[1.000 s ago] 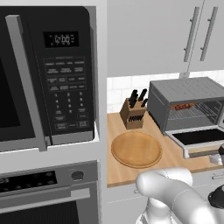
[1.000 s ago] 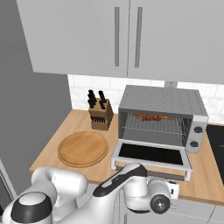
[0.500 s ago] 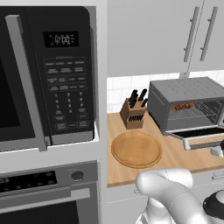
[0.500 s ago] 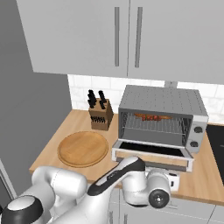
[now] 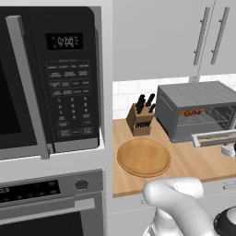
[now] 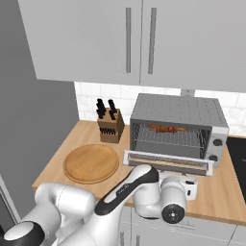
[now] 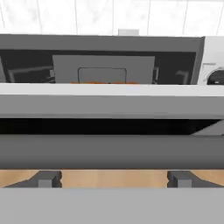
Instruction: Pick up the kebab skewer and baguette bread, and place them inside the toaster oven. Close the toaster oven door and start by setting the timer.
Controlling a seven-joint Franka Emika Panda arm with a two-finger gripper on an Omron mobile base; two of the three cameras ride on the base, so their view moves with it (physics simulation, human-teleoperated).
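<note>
Toaster oven point(image 6: 178, 126) at the back right of the wooden table point(image 6: 62, 148), boxy and grey with a ribbed top. Toaster oven door point(image 6: 168, 162) partway up, neither flat nor shut, its long grey edge crossing the front of the cavity. Kebab skewer point(image 6: 165, 129) on the wire rack inside, dark red chunks toward the back; also seen through the opening at point(image 5: 192, 112). An orange-brown strip point(image 7: 103, 82) deep in the cavity in the hand view, too blurred to name as baguette or skewer. End effector point(image 6: 190, 188) low in front of the door, just below its raised edge, fingers spread wide and empty. Round wooden board point(image 6: 91, 163) left of the oven, knife block point(image 6: 109, 126) behind it against the tiled wall. Black microwave point(image 5: 50, 78) far left.
</note>
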